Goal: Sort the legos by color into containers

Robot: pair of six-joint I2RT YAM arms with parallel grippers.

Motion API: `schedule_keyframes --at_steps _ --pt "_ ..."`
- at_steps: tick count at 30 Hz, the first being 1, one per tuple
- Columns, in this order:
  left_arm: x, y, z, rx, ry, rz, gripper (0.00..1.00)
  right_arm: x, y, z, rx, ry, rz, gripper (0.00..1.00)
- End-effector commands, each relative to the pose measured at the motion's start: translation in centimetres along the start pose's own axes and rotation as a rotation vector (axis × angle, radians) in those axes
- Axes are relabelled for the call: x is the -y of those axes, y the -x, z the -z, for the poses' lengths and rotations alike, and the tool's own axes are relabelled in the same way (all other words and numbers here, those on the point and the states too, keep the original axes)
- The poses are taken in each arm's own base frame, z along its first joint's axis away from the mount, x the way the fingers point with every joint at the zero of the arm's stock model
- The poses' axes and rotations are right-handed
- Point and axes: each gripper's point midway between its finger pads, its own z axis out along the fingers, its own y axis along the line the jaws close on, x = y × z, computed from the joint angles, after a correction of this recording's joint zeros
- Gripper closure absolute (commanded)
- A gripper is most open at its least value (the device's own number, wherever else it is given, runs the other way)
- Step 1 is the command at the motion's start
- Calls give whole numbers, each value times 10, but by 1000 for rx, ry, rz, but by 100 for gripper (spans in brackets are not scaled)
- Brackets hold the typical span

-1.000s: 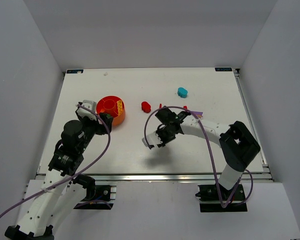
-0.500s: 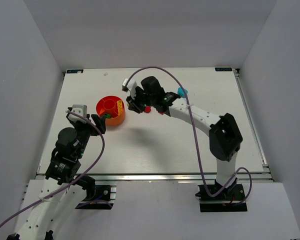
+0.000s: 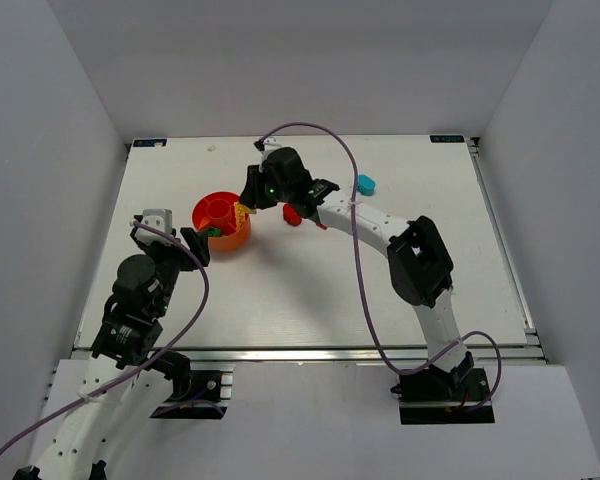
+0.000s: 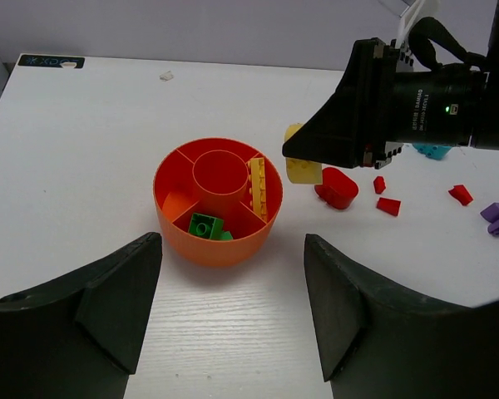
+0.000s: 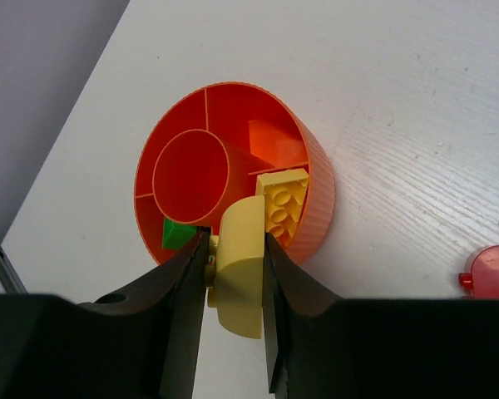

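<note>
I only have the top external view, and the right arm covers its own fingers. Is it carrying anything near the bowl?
Observer: Yes. The right wrist view shows the right gripper shut on a pale yellow brick with one rounded edge.
Operator: Is it over the bowl yet?
Observer: Not quite. In the left wrist view it hangs just outside the rim of the bowl, beside the section holding a yellow plate.
Operator: And the left gripper?
Observer: The left gripper is open and empty; its own view shows the bowl between its spread fingers.
</note>
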Motion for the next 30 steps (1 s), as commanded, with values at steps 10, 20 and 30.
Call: schedule_keyframes --at_steps 10,20,30 --pt "-2 1 -1 7 10 5 22 -4 35 -22 140 -18 -196 98" --pt "-1 0 -1 5 7 3 22 7 28 -34 143 -57 -203 79" --pt "-1 1 -1 7 3 2 21 6 20 -37 126 -52 -209 56"
